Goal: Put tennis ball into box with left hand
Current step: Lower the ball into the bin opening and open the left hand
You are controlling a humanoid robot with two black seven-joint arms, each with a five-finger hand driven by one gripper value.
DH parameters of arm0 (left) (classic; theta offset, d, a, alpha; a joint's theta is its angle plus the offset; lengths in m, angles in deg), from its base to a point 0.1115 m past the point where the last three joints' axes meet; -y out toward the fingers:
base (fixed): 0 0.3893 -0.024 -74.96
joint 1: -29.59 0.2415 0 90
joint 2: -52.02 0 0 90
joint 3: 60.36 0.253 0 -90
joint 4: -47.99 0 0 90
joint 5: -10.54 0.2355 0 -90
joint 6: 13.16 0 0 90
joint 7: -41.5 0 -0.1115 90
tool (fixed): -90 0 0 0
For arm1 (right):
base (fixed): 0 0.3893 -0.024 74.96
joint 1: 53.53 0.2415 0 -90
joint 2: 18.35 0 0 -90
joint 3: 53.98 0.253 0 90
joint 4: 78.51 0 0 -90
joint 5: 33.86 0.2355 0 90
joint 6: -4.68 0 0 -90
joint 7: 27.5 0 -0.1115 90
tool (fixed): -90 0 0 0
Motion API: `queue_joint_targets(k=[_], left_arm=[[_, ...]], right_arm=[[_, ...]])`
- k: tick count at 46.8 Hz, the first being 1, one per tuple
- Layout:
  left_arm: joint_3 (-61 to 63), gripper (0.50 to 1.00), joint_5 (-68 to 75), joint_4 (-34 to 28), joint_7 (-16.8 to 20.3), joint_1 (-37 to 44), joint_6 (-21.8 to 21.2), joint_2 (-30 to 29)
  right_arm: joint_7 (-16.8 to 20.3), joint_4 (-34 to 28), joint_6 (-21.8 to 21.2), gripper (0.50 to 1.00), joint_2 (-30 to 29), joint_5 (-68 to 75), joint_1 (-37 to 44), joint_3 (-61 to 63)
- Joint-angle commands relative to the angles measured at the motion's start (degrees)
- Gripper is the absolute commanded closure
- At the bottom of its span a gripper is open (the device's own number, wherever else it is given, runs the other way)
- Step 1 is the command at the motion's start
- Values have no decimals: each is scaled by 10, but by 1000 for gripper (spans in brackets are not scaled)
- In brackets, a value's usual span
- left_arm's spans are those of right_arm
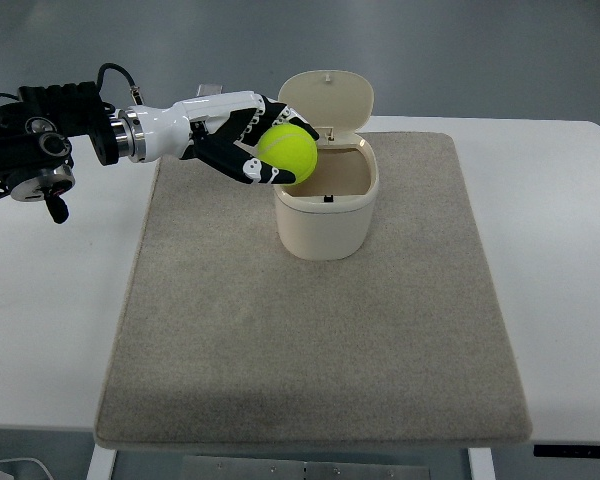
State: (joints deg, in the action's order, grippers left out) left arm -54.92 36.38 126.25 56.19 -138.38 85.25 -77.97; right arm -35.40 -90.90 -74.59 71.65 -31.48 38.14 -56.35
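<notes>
A yellow-green tennis ball (pixel 288 152) is held in my left hand (pixel 252 143), whose black and white fingers are curled around it. The hand and ball hover over the left rim of a cream box (pixel 326 222) with its hinged lid (pixel 326 98) flipped up at the back. The box stands open on a beige mat (pixel 310 330). My left arm (pixel 70 140) reaches in from the upper left edge. The right hand does not show.
The mat covers most of a white table (pixel 50 320). A grey floor lies beyond the table's far edge. A white cable end shows at the bottom left corner.
</notes>
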Motion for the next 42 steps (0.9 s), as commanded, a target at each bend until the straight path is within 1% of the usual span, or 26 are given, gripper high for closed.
queue_joint_targets(k=[1, 3, 4, 5, 6, 21, 25, 32, 36, 42], left_arm=[[-1, 935, -1, -1, 1, -1, -11, 0], [-2, 834, -1, -1, 1, -1, -15, 0], [-2, 796, -1, -1, 1, -1, -16, -1], [-3, 761, -1, -1, 1, -1, -16, -1], [-3, 744, -2, 0, 1, -1, -16, -1], [-3, 727, -2, 2, 1, -1, -16, 0], [-3, 690, -2, 2, 1, -1, -16, 0], [-3, 673, -2, 3, 1, -2, -16, 0], [-4, 617, -2, 3, 1, -2, -16, 0], [-5, 613, -3, 3, 1, -1, -16, 0]], right_arm=[[1, 0, 0, 562, 0, 0, 0, 0], [0, 0, 0, 562, 0, 0, 0, 0], [0, 0, 0, 562, 0, 0, 0, 0], [0, 0, 0, 562, 0, 0, 0, 0], [0, 0, 0, 562, 0, 0, 0, 0], [1, 0, 0, 562, 0, 0, 0, 0], [0, 0, 0, 562, 0, 0, 0, 0], [0, 0, 0, 562, 0, 0, 0, 0], [1, 0, 0, 562, 0, 0, 0, 0], [0, 0, 0, 562, 0, 0, 0, 0]])
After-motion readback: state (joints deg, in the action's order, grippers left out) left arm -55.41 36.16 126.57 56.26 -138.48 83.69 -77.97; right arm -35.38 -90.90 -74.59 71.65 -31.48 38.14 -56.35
